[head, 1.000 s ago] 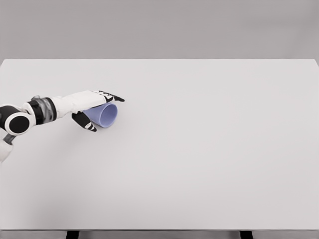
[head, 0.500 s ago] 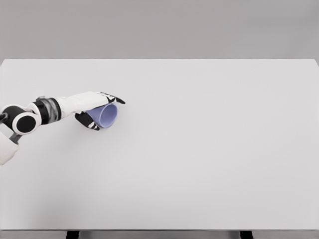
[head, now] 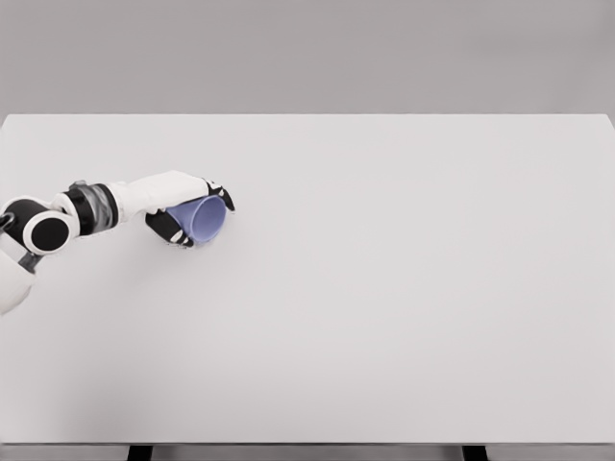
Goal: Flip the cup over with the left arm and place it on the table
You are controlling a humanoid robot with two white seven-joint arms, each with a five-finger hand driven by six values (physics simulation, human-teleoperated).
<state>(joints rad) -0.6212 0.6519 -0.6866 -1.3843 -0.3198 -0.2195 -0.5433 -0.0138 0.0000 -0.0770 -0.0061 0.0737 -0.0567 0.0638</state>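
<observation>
Sideways: cup (head: 206,221) in left hand (head: 183,206), long axis horizontal, mouth rightward.

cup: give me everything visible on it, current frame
The cup is pale lavender-blue, smooth, plastic-looking, with no handle showing. It lies on its side at the table's left, open mouth facing the camera and to the right. The left hand wraps it: fingers curl over the top, thumb below. Its base is hidden.

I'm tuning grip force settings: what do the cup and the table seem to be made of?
The cup looks like smooth matte plastic: an even lavender-blue with no glaze shine or pattern, though a render leaves this open. The table shows a flat, pale grey-white matte top with no grain or reflection, perhaps laminate or painted board. The left hand is closed around the cup.
</observation>
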